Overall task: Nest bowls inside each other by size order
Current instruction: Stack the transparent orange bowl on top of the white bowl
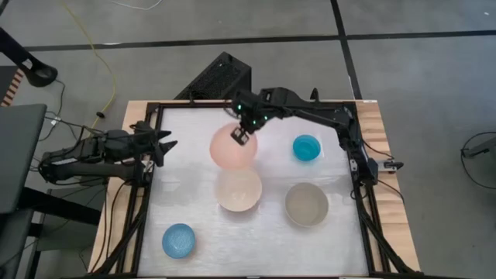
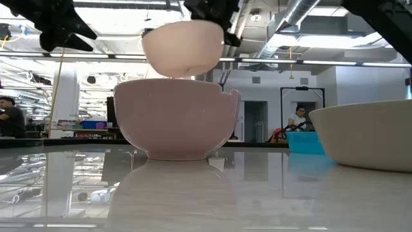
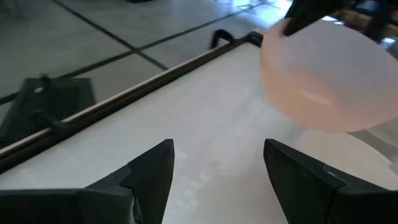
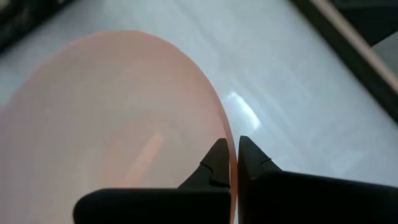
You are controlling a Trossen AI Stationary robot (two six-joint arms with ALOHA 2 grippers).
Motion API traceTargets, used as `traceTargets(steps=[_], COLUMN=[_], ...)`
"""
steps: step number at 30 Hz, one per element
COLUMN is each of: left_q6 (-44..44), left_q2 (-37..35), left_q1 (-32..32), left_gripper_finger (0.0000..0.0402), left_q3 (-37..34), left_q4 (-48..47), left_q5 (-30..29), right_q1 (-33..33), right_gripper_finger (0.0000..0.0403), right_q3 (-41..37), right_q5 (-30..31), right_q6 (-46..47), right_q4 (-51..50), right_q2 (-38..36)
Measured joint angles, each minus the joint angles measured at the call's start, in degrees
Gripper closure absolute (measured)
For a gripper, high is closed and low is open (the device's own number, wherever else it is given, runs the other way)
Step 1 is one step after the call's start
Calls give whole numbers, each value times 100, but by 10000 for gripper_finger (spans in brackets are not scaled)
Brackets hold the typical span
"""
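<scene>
While the right gripper [image 1: 242,133] pinches the round salmon-pink plastic bowl's [image 1: 231,147] rim aloft, the left gripper [image 3: 217,165] waits spread.

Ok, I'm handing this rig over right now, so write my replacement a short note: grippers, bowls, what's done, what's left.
Right gripper: shut on the rim of the salmon-pink bowl, held in the air just behind the cream-white bowl.
Left gripper: open, empty, waiting at the table's left edge.
Grey-beige bowl, light blue bowl and teal-blue bowl sit apart on the table.
Done: nothing nested yet.
Left: set pink into cream-white, then grey-beige, light blue, teal-blue.
</scene>
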Motion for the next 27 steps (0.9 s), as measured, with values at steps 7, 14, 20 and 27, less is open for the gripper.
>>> traceTargets(steps=[7,14,20,27], left_q6=[576,795,888,988], left_q2=[-19,-21,-21,-21], left_q1=[0,0,0,-2], left_gripper_finger=[164,164,164,164], left_q3=[-1,-1,-1,-1], left_q4=[462,696,697,1156], left_q5=[1090,1307,1551,2262], right_q1=[779,1472,1875,1894], right_gripper_finger=[403,403,403,403], right_q3=[-5,-812,-3078,-4962], right_q5=[302,1323,1408,1148], right_q6=[-28,540,1228,1788], right_q4=[-494,-235,1691,4340], right_q2=[-88,-492,-1516,-2162])
